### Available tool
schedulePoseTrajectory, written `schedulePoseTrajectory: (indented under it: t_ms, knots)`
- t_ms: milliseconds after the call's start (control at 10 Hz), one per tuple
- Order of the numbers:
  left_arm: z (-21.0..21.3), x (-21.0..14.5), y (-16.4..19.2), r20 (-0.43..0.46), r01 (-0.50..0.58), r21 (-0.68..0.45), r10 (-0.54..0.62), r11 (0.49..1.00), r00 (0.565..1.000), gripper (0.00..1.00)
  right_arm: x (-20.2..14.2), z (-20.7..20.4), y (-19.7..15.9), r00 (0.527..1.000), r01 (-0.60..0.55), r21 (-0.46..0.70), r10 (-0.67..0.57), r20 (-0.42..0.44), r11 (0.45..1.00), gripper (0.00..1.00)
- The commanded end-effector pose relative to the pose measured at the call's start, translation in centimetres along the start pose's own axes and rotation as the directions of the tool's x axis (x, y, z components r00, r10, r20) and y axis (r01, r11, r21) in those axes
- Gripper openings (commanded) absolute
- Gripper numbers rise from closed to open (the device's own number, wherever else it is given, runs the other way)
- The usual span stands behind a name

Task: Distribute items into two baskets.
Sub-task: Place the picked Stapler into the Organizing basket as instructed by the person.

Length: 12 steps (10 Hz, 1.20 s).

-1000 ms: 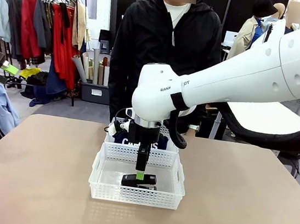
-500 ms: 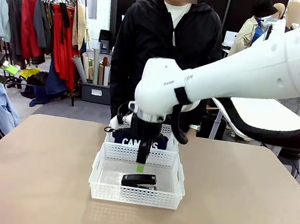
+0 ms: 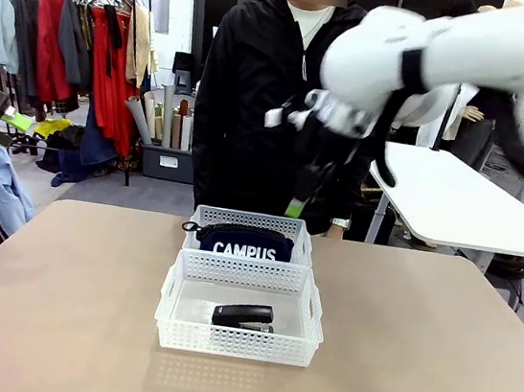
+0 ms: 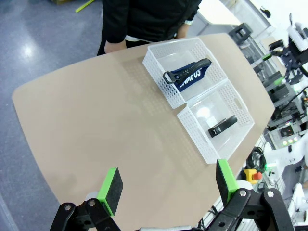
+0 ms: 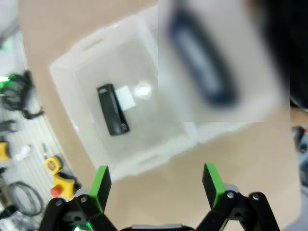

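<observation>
Two white mesh baskets sit end to end at mid-table. The far basket [image 3: 203, 219] holds the navy CAMPUS pouch [image 3: 244, 246]; the near basket [image 3: 236, 343] holds the black stapler [image 3: 243, 315]. My right gripper [image 3: 298, 201] hangs open high above the far basket, holding nothing. Its blurred wrist view looks down between open pads [image 5: 211, 179] at the stapler [image 5: 113, 115] and the pouch [image 5: 204, 62]. My left gripper [image 4: 167, 185] is open and far back from the table. From there I see the pouch [image 4: 187, 76] and the stapler [image 4: 222, 126] in their baskets.
A person in a black jacket [image 3: 277, 82] stands at the far edge right behind the baskets, one hand [image 4: 113, 46] near the table edge. Bare tabletop [image 3: 54, 304] lies on both sides of the baskets. A clothes rack [image 3: 79, 46] stands back left.
My right gripper has risen from just above the stapler in the near basket, up and to the right, still open. The stapler stays lying in the basket.
</observation>
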<state>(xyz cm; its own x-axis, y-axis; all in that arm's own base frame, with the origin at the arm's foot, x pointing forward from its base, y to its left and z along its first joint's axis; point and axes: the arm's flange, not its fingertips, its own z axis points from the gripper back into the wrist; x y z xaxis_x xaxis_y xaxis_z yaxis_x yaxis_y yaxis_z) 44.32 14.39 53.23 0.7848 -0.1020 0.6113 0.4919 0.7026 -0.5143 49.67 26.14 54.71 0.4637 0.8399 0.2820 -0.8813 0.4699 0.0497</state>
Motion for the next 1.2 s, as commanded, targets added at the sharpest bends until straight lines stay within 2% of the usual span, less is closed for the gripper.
schedulePoseTrajectory:
  t_ms: [0, 200, 300, 400, 500, 700, 900, 1100]
  knots:
    - [0.0, 0.1, -0.2, 0.01, -0.009, -0.01, 0.009, 1.0, 1.0, 1.0, -6.3, 3.0, -2.7, 0.995, 0.092, -0.004, -0.092, 0.046, 0.996, 1.0]
    - [0.0, 0.1, -0.2, 0.01, -0.009, -0.01, 0.009, 1.0, 1.0, 1.0, -12.5, 6.1, -6.2, 0.967, 0.222, 0.04, -0.225, 0.117, 0.974, 1.0]
    - [0.0, 0.1, -0.2, 0.01, -0.009, -0.01, 0.009, 1.0, 1.0, 1.0, -15.1, 7.6, -6.6, 0.947, 0.267, 0.046, -0.271, 0.172, 0.963, 1.0]
    - [0.0, 0.1, -0.2, 0.01, -0.009, -0.01, 0.009, 1.0, 1.0, 1.0, -17.6, 9.1, -6.8, 0.915, 0.307, 0.081, -0.317, 0.249, 0.948, 1.0]
    - [0.0, 0.1, -0.2, 0.01, -0.009, -0.01, 0.009, 1.0, 1.0, 1.0, -19.8, 10.1, -7.0, 0.882, 0.365, 0.084, -0.373, 0.288, 0.927, 1.0]
    - [0.0, 0.1, -0.2, 0.01, -0.009, -0.01, 0.009, 1.0, 1.0, 1.0, -24.6, 11.3, -8.0, 0.777, 0.466, 0.16, -0.489, 0.396, 0.87, 1.0]
    - [0.0, 0.1, -0.2, 0.01, -0.009, -0.01, 0.009, 1.0, 1.0, 1.0, -28.3, 10.3, -8.9, 0.703, 0.542, 0.254, -0.597, 0.386, 0.801, 1.0]
    - [0.0, 0.1, -0.2, 0.01, -0.009, -0.01, 0.009, 1.0, 1.0, 1.0, -31.3, 9.1, -8.5, 0.651, 0.55, 0.313, -0.633, 0.419, 0.774, 1.0]
